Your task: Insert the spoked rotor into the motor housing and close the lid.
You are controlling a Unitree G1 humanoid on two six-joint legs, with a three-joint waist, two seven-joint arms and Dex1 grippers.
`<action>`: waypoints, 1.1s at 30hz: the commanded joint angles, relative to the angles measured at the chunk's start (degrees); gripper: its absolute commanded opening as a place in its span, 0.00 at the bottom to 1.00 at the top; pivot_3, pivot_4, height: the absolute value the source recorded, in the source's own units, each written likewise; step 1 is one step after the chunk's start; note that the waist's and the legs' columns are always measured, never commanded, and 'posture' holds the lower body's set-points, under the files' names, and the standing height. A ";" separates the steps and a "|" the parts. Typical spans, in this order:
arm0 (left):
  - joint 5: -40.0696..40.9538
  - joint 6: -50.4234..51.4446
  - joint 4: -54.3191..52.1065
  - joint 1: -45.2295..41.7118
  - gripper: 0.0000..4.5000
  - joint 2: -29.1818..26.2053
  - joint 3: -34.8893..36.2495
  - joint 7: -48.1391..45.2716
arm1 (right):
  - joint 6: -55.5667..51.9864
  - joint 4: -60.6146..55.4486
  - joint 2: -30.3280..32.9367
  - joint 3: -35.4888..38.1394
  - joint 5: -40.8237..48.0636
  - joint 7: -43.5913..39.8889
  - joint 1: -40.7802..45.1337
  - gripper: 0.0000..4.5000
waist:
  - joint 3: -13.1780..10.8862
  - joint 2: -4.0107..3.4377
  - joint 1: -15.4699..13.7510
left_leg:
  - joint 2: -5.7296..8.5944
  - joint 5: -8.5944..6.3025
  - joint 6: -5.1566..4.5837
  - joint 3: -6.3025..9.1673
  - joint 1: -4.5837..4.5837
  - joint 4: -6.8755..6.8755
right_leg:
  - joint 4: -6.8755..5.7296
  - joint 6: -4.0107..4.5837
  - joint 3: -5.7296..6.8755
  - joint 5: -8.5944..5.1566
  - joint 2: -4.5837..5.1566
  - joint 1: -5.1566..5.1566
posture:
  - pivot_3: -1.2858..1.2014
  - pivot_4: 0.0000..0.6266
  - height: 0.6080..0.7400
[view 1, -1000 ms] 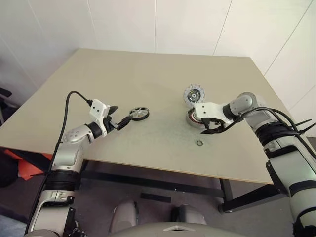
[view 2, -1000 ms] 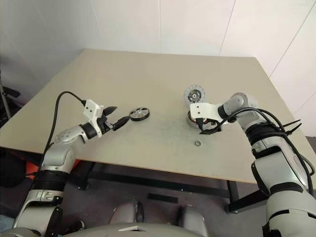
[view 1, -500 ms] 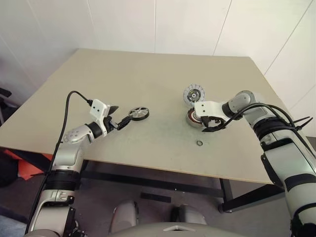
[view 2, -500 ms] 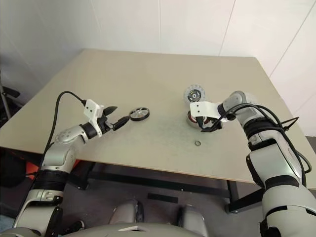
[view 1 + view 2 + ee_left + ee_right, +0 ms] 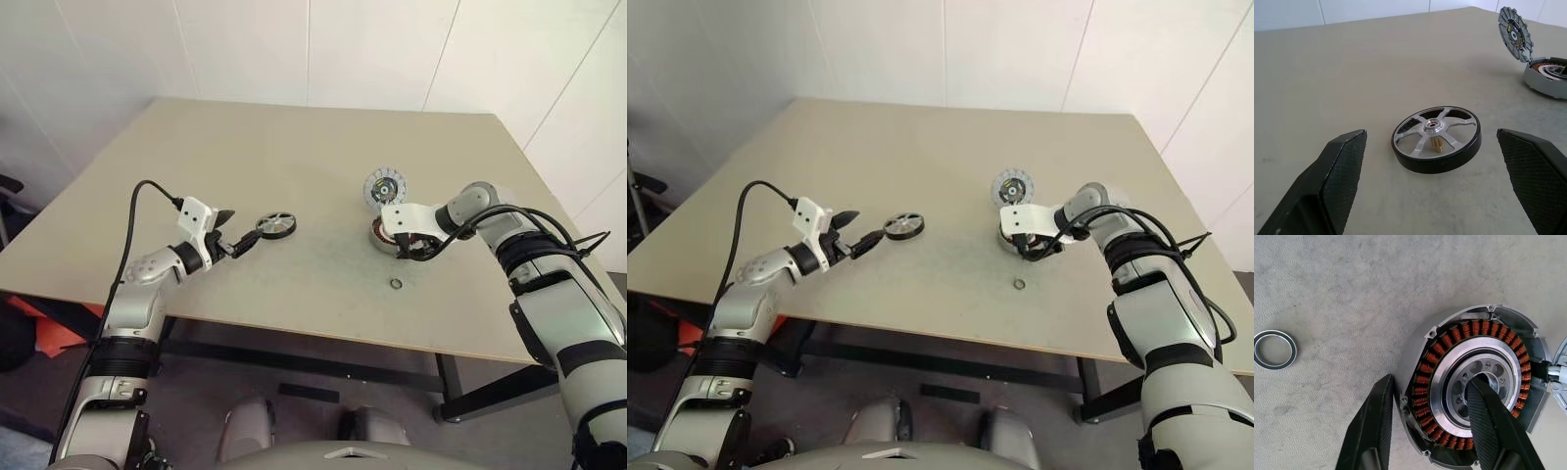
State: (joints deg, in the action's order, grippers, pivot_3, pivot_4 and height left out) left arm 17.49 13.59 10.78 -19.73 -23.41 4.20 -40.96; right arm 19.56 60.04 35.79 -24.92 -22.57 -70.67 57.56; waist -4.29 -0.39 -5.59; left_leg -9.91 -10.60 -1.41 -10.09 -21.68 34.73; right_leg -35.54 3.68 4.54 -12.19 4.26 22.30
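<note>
The right hand (image 5: 1430, 431) points steeply down at the motor housing (image 5: 1476, 387), straddling its wall: one black finger (image 5: 1374, 426) stands outside the rim on the worktop side, the other (image 5: 1488, 416) reaches down into the central hub. The two have not clamped the wall yet; the housing sits flat on the worktop (image 5: 294, 147). Inside the cup, one ring of copper-brown windings runs around a silvery hub pierced with small round holes; no rotor lies in it. In the head view, the lid (image 5: 385, 185) stands at the housing's 12 o'clock, tilted up on edge, ribbed face and dark centre showing, its lower edge meeting the housing's rim. At the housing's 6 o'clock, near but apart, lies one small metal ring (image 5: 395, 284), flat on the worktop.

The left hand (image 5: 1432, 176) is released, its two fingers spread wide and level above the worktop, grasping nothing. The spoked rotor (image 5: 1436, 138) lies flat between and just ahead of the fingertips, touching neither, with its black rim, pale spokes and a small brass-coloured piece under the hub. In the head view it sits at the housing's 9 o'clock, well apart from it.

Count: one housing, one lid, one rotor, one ring.
</note>
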 commanded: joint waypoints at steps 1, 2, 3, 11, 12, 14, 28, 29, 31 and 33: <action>-0.06 -1.02 -1.48 -0.45 1.00 -0.47 0.58 0.10 | 0.53 -0.34 0.08 0.82 0.48 0.06 1.03 0.45 | 0.00 0.00 0.06 | 0.01 -0.01 -0.01 0.00 0.00 0.00 | 0.00 0.00 0.00 0.00 0.00 0.00 | 0.52 0.00 1.00; -0.08 -1.05 -1.39 -0.52 1.00 -0.43 0.54 0.09 | 0.31 -0.39 -0.04 1.01 0.65 0.24 1.22 0.45 | 0.00 0.00 0.06 | 0.01 -0.01 -0.01 -0.01 -0.01 0.00 | 0.00 0.00 0.00 0.00 0.00 0.01 | 0.52 0.00 1.00; -0.11 -1.10 -1.28 -0.62 1.00 -0.38 0.49 0.09 | -0.14 -0.43 -0.26 1.34 0.98 0.42 1.47 0.45 | 0.00 0.00 0.06 | 0.00 -0.01 -0.01 -0.01 -0.01 0.00 | 0.00 0.00 0.00 0.00 0.00 0.01 | 0.52 0.00 1.00; -0.22 -1.21 -0.85 -0.81 1.00 -0.48 0.56 0.02 | -1.62 -6.26 -1.36 2.84 3.04 0.22 1.24 0.45 | -0.01 -0.01 0.20 | -0.01 0.00 0.00 -0.01 -0.06 0.01 | -0.04 0.00 -0.01 0.00 0.00 0.11 | 0.52 0.00 1.00; -0.25 -1.21 -0.75 -0.86 1.00 -0.53 0.57 0.00 | -2.13 -8.05 -1.63 3.13 3.68 -0.29 0.94 0.45 | -0.01 -0.01 0.24 | -0.01 0.00 0.00 -0.02 -0.13 0.01 | -0.07 0.00 -0.01 0.00 0.00 0.20 | 0.52 0.00 1.00; -0.29 -1.20 -0.67 -0.92 1.00 -0.58 0.59 -0.03 | -3.31 -11.97 -2.05 3.67 4.86 -1.29 0.00 0.45 | -0.01 -0.01 0.25 | -0.01 0.01 0.02 -0.03 -0.32 0.01 | -0.17 0.01 -0.04 0.00 0.00 0.45 | 0.52 0.00 1.00; -0.53 -1.44 -0.34 -1.14 1.00 -0.56 0.62 -0.08 | -11.32 -26.19 -2.49 2.59 7.22 -2.62 -7.55 0.45 | -0.01 0.00 -0.17 | 0.00 0.01 0.00 -0.02 -0.44 0.10 | -0.18 0.02 -0.04 0.00 0.01 0.50 | 0.52 0.00 1.00; -0.54 -1.42 -0.34 -1.13 1.00 -0.54 0.63 -0.08 | -11.38 -26.42 -2.51 2.54 7.22 -2.58 -7.78 0.45 | -0.01 0.00 -0.13 | -0.01 0.01 0.00 -0.02 -0.44 0.10 | -0.18 0.02 -0.04 0.00 0.01 0.51 | 0.52 0.00 1.00; -0.59 -1.43 -0.37 -1.06 1.00 -0.51 0.62 -0.08 | -11.12 -26.82 -2.67 2.35 6.90 -1.98 -8.25 0.45 | -0.01 0.00 -0.05 | 0.00 0.01 0.00 -0.02 -0.45 0.10 | -0.18 0.02 -0.04 0.00 0.01 0.52 | 0.52 0.00 1.00; -0.61 -1.40 -0.43 -1.02 1.00 -0.48 0.63 -0.08 | -10.91 -26.99 -2.72 2.17 6.60 -1.51 -8.62 0.45 | -0.01 0.00 0.04 | -0.01 0.01 0.00 -0.02 -0.44 0.09 | -0.18 0.02 -0.04 0.00 0.01 0.52 | 0.52 0.00 1.00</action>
State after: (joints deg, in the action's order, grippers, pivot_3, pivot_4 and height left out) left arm 16.78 13.49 11.18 -19.84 -23.44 4.19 -40.98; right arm 8.10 35.88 32.61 -23.32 -16.11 -73.08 48.20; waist -4.30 -0.39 -5.55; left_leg -9.92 -10.59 -1.41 -10.10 -22.12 34.82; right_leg -35.72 3.70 4.50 -12.19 4.27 22.82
